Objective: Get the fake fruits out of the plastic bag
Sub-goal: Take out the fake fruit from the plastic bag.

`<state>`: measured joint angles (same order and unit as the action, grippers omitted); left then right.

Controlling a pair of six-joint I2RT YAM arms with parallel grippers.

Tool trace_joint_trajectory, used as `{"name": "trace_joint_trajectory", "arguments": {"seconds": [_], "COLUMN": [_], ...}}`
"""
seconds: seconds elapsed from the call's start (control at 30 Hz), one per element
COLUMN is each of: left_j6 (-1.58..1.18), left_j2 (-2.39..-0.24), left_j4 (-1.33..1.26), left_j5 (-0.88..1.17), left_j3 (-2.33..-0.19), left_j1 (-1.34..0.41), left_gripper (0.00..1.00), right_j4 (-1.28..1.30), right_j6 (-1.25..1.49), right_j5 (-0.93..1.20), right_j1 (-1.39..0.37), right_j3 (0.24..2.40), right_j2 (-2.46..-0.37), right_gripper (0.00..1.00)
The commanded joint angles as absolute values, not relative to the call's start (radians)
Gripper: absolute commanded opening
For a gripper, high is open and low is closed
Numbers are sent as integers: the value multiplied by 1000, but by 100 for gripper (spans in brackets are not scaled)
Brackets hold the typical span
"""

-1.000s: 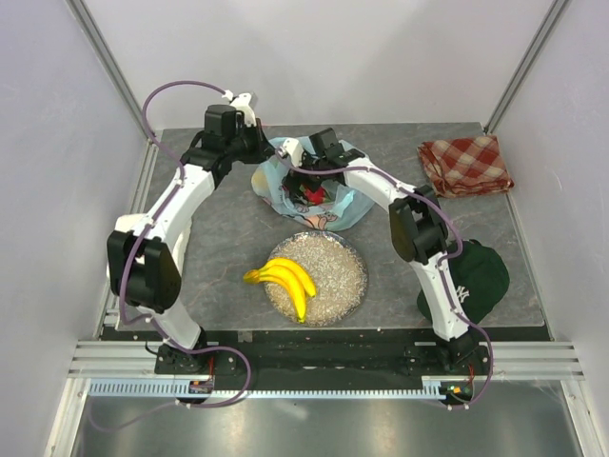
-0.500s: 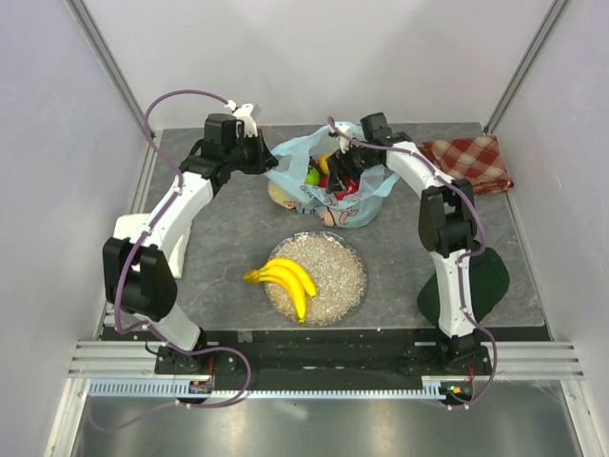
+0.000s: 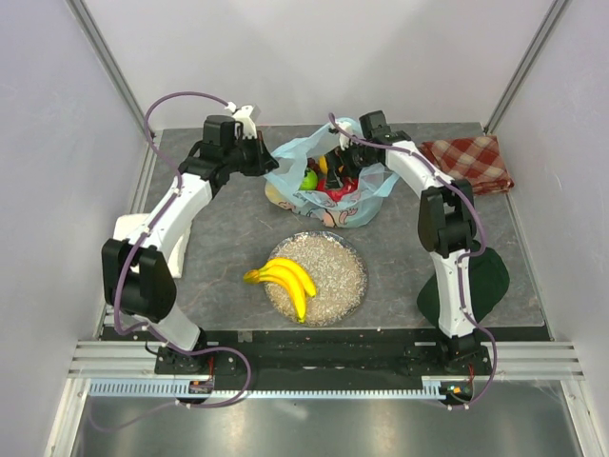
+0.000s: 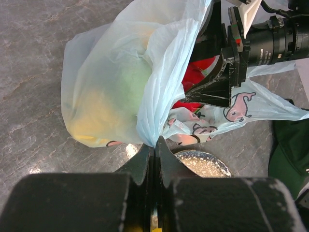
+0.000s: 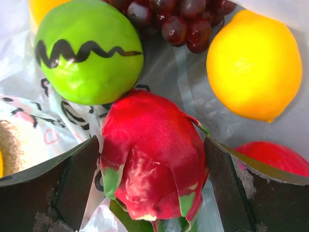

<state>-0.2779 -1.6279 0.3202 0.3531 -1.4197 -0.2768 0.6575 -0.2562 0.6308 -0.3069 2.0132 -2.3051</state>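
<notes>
Our right gripper (image 5: 152,188) stands spread wide inside the plastic bag (image 4: 111,82), straddling the dragon fruit (image 5: 149,135); grapes (image 5: 178,19) and a green fruit (image 5: 89,50) lie just beyond. Our left gripper (image 4: 154,145) pinches the bag's rim. The banana bunch (image 3: 284,281) lies across the plate (image 3: 343,276).

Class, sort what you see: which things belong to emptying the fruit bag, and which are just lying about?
Job: bag, dragon fruit, grapes, green fruit, yellow fruit, red fruit, bananas, likely the plate under them.
Lying about: checked cloth, green cap.
</notes>
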Motion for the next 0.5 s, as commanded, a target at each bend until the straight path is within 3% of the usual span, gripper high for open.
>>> {"name": "trace_joint_trajectory", "arguments": {"seconds": [0.0,0.47], "left_j6": [-245,-229], "left_j2": [-1578,-1583], "left_j4": [313,310], "left_j5": [388,384], "left_j3": [-1411,-1416], "left_j1": [-273,-273], "left_gripper": [2,2], "right_j4": [679,752], "right_j6": [-323,-356], "right_j5": [558,433], "right_j1": [-325,-330], "right_j3": [2046,2025], "right_j2": [-2293,-2373], "right_gripper": [98,98]}}
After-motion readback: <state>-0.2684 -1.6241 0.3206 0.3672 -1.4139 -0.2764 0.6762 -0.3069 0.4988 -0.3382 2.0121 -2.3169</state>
